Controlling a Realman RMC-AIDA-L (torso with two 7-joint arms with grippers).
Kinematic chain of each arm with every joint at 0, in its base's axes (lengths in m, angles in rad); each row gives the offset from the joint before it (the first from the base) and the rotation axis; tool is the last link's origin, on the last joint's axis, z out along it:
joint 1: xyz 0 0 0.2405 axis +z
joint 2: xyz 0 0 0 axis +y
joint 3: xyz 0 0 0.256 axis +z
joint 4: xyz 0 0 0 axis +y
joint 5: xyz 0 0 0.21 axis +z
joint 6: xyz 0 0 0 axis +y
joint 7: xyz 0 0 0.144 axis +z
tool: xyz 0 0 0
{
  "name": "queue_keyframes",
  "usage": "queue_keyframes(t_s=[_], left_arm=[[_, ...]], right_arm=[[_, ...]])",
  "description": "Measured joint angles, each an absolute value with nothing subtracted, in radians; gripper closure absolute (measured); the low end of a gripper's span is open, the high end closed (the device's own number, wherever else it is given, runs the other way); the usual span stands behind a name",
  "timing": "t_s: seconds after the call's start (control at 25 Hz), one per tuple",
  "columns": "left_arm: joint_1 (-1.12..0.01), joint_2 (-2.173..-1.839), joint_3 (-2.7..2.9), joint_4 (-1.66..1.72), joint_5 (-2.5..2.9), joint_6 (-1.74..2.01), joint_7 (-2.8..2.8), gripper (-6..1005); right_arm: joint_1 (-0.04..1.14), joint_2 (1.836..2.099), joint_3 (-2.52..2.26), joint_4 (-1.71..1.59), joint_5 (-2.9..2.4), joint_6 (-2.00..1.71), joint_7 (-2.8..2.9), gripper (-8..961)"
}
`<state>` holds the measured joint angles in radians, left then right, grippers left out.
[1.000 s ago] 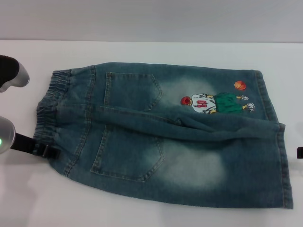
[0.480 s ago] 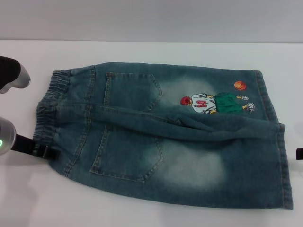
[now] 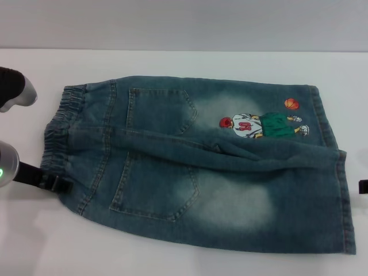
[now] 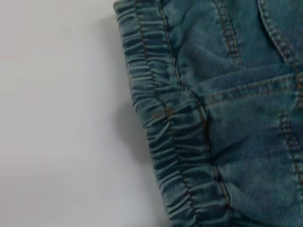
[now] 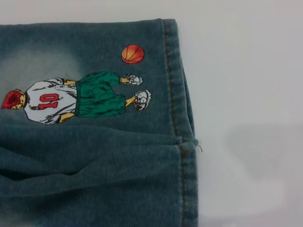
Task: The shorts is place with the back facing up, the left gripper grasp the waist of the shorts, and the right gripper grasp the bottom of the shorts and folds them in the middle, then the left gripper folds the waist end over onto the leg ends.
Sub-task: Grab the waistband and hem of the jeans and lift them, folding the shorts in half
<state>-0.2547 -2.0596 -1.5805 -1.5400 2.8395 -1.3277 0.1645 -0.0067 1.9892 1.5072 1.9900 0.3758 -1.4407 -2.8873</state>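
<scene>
Spread flat across a white table [image 3: 184, 63], back side up: the shorts [image 3: 201, 167], faded blue denim, two back pockets showing, whitish worn patches on both legs. At nine o'clock of the garment, the waist of the shorts [image 3: 60, 129], a gathered, ruffled band running across the narrow end, seen close in the left wrist view [image 4: 161, 127] with bare table beside it. At three o'clock, the bottom of the shorts [image 3: 333, 167], two wide stitched hems, the near leg lying a little over the far one along a long diagonal crease. Just inside the far hem, toward one o'clock, the cartoon player [image 3: 261, 125] in white shirt and green shorts, orange ball [image 3: 292, 104] beside the feet; same print sharp in the right wrist view [image 5: 78, 99]. Down at eight o'clock, the left gripper [image 3: 49, 181], black, low against the table, touching the waist corner or just beside it; finger spread impossible to tell. At the far three o'clock edge, only a black sliver of the right gripper [image 3: 363, 186], well clear of the hems, spread likewise impossible to tell.
</scene>
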Motion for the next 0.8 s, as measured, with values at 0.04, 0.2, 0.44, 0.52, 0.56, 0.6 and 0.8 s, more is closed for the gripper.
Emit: queue_keyframes(t_s=[0.04, 0.2, 0.44, 0.52, 0.56, 0.6, 0.8], left_arm=[[-0.255, -2.06, -1.581, -1.54, 2.84, -1.328, 0.165, 256], [-0.26, -2.057, -1.599, -1.536, 2.836, -1.336, 0.172, 257], [-0.27, -2.058, -1.599, -1.509, 2.839, -1.339, 0.172, 480], [-0.269, -2.059, -1.6, -1.509, 2.839, -1.339, 0.172, 555], [-0.268, -2.059, -1.601, -1.511, 2.84, -1.338, 0.172, 592], [-0.266, -2.059, -1.601, -1.514, 2.84, -1.339, 0.173, 629], [-0.265, -2.059, -1.599, -1.521, 2.84, -1.339, 0.173, 775]], right_arm=[[-0.008, 1.989, 1.507, 1.995, 0.376, -1.441, -2.887, 262], [-0.013, 1.99, 1.506, 2.009, 0.376, -1.442, -2.888, 262], [-0.012, 1.991, 1.506, 2.02, 0.376, -1.453, -2.888, 262], [-0.012, 1.991, 1.504, 2.022, 0.376, -1.454, -2.888, 263], [-0.012, 1.991, 1.504, 2.023, 0.376, -1.454, -2.888, 263], [-0.012, 1.991, 1.504, 2.024, 0.376, -1.454, -2.888, 263], [-0.014, 1.991, 1.499, 2.024, 0.376, -1.455, -2.888, 263]])
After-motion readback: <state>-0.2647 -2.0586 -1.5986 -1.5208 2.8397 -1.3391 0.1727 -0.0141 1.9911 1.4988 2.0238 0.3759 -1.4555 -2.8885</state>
